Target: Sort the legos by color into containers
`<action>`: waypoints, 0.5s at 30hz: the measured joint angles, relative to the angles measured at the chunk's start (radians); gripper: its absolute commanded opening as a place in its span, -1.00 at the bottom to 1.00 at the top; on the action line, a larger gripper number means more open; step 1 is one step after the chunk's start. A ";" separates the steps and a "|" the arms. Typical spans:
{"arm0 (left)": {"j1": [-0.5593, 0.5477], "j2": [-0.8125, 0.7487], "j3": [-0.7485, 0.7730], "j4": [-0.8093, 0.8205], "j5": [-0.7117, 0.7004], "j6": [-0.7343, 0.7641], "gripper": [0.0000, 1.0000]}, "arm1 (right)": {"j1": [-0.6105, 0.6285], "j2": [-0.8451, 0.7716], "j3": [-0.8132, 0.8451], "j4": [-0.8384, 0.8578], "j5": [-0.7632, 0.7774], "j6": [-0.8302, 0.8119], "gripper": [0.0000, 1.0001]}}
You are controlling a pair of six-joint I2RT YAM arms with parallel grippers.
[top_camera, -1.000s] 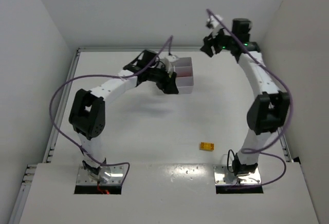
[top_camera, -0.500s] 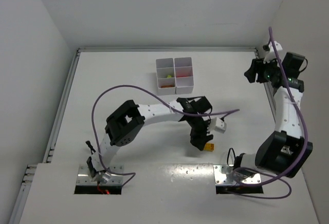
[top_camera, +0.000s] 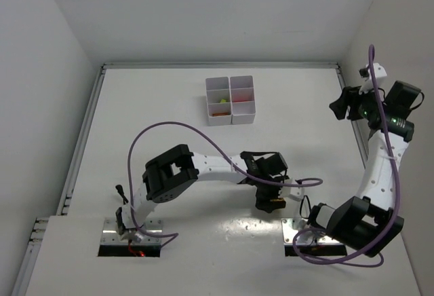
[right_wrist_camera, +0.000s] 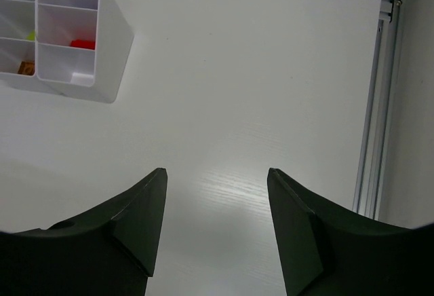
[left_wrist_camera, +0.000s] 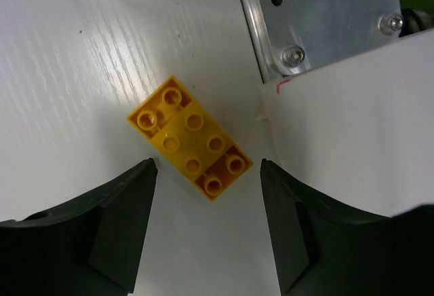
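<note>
Nearer than before, the left claw (top_camera: 268, 197) straddles a glossy yellow studded plastic brick (left_wrist_camera: 190, 148), its black fingers (left_wrist_camera: 115, 221) apart and not touching it, on the white grained table (left_wrist_camera: 68, 72) beside a metal base plate (left_wrist_camera: 325, 17). The right claw (right_wrist_camera: 215, 180) gapes empty, right of the thin-walled white tray (right_wrist_camera: 112, 45).

No readable text, label, brand, number or sign shows in any view.

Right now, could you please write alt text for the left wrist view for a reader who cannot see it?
A yellow brick lies studs-up and diagonal on the white table, between the two dark fingers of the open left tool. A metal plate and a white panel fill the upper right.
</note>
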 measured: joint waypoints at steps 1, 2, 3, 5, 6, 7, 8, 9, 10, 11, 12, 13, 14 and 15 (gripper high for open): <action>-0.008 -0.003 -0.002 0.009 -0.021 -0.003 0.37 | -0.006 0.000 -0.001 -0.006 -0.005 -0.002 0.23; -0.013 -0.003 -0.004 0.018 -0.033 -0.006 0.37 | -0.009 0.000 -0.001 -0.010 -0.009 -0.004 0.23; -0.019 -0.003 -0.007 0.026 -0.048 -0.010 0.37 | -0.015 0.000 -0.001 -0.014 -0.016 -0.005 0.23; -0.022 -0.003 -0.010 0.037 -0.068 -0.014 0.37 | -0.024 0.000 -0.002 -0.021 -0.030 -0.007 0.23; -0.022 -0.003 -0.011 0.045 -0.077 -0.018 0.37 | -0.027 0.000 -0.002 -0.023 -0.035 -0.008 0.23; -0.022 -0.003 -0.014 0.055 -0.087 -0.021 0.37 | -0.031 0.000 -0.002 -0.026 -0.040 -0.008 0.23; -0.022 -0.003 -0.015 0.061 -0.094 -0.023 0.37 | -0.033 0.000 -0.002 -0.027 -0.044 -0.008 0.25; -0.022 -0.003 -0.018 0.070 -0.101 -0.026 0.37 | -0.037 0.000 -0.002 -0.029 -0.049 -0.008 0.25; -0.022 -0.003 -0.018 0.076 -0.108 -0.030 0.37 | -0.039 0.000 -0.002 -0.029 -0.053 -0.008 0.25; -0.022 -0.003 -0.019 0.083 -0.114 -0.037 0.37 | -0.042 0.000 -0.002 -0.029 -0.056 -0.008 0.25; -0.022 -0.003 -0.019 0.086 -0.120 -0.045 0.37 | -0.045 0.000 -0.002 -0.029 -0.059 -0.008 0.25; -0.022 -0.003 -0.019 0.090 -0.124 -0.052 0.35 | -0.048 0.000 -0.002 -0.029 -0.061 -0.008 0.25; -0.022 -0.003 -0.020 0.096 -0.130 -0.064 0.32 | -0.051 0.000 -0.002 -0.030 -0.061 -0.008 0.25; -0.022 -0.003 -0.020 0.101 -0.132 -0.074 0.32 | -0.053 0.000 -0.002 -0.031 -0.063 -0.010 0.25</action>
